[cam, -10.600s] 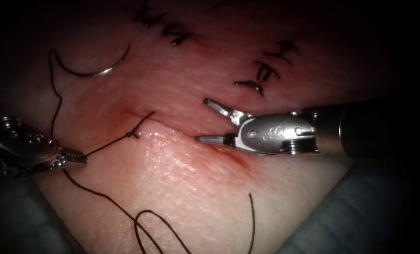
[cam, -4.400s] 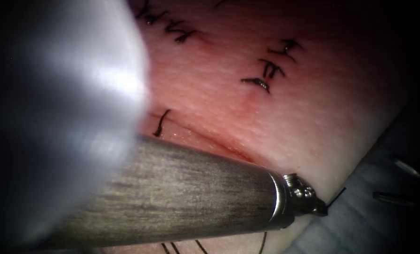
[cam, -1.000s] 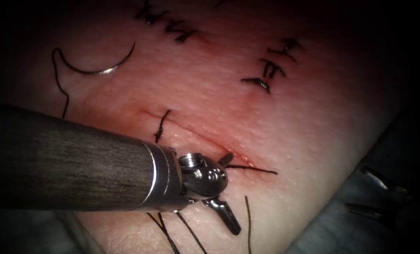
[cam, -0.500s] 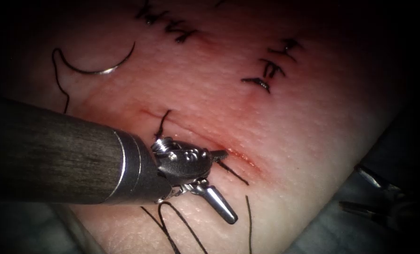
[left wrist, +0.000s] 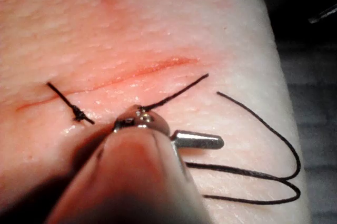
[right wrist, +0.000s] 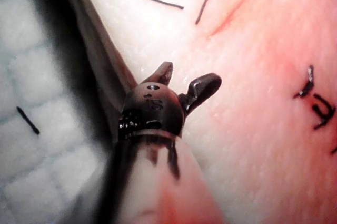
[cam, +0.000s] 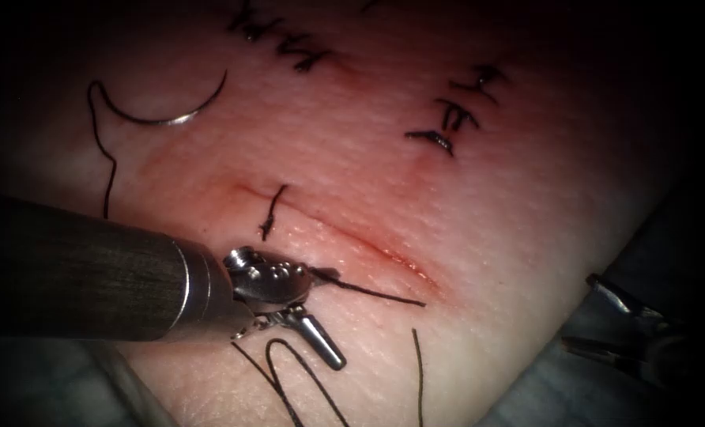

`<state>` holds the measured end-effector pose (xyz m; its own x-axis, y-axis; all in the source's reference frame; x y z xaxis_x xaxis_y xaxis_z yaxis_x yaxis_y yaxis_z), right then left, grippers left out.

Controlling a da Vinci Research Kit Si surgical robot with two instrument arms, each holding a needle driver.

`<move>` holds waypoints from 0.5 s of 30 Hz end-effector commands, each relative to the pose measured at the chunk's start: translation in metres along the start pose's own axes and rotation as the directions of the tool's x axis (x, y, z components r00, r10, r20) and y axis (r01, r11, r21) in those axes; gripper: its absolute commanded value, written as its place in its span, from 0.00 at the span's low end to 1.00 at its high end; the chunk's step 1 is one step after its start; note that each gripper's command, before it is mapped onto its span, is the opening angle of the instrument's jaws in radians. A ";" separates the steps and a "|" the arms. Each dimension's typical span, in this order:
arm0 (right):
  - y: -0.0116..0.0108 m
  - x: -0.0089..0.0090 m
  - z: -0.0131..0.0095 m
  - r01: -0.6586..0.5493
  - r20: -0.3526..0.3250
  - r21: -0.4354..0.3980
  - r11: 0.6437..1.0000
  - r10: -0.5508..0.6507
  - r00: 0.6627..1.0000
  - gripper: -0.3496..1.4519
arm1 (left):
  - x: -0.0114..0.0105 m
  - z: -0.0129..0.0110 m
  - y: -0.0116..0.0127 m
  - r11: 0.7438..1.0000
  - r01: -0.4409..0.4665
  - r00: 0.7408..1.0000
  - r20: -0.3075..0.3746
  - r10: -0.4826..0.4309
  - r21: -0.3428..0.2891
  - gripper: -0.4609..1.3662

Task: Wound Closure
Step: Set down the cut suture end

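Nearest, thread (cam: 289,379) lies in slack loops on the tissue (cam: 526,237), on the near side of the cut (cam: 352,241). Left tool (cam: 334,319) sits just short of the cut, jaws spread and pinching nothing; one cut end (cam: 380,292) rests against its upper jaw, probably just let go. Right tool (cam: 578,310) is parked past the cut's right end, off the tissue, jaws apart and empty. One knot (cam: 269,212) crosses the cut. One needle (cam: 163,111) lies loose beyond its left end, not in tissue. Three stitches (cam: 451,115) beyond its right end.
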<state>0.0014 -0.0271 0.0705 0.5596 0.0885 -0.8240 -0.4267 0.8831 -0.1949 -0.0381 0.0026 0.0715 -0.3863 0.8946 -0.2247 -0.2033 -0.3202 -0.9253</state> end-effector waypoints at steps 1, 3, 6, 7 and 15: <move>0.0000 0.0000 0.0000 0.000 -0.002 0.010 1.000 0.000 1.000 0.97 | -0.0004 0.0001 -0.0005 1.000 -0.002 1.000 0.008 0.002 0.007 1.00; 0.0000 0.0001 0.0001 0.000 0.000 0.012 1.000 0.000 1.000 0.97 | -0.0015 0.0001 -0.0014 0.998 -0.011 0.999 0.053 0.008 0.060 1.00; 0.0000 0.0001 0.0001 0.000 0.000 0.012 1.000 0.000 1.000 0.97 | -0.0025 -0.0004 -0.0020 0.985 -0.055 0.988 0.150 0.030 0.164 1.00; 0.0000 0.0001 0.0001 0.000 0.000 0.012 1.000 0.000 1.000 0.97 | -0.0027 -0.0006 -0.0020 0.981 -0.070 0.985 0.169 0.040 0.178 1.00; -0.0011 0.0008 0.0011 -0.019 -0.024 0.038 0.999 0.020 1.000 0.91 | -0.0041 -0.0056 -0.0025 0.943 -0.199 0.932 0.349 0.097 0.268 1.00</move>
<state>0.0036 -0.0275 0.0706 0.5322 0.0941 -0.8414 -0.4127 0.8966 -0.1607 -0.0303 0.0015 0.0730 -0.7066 0.6828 -0.1857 -0.3573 -0.5707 -0.7394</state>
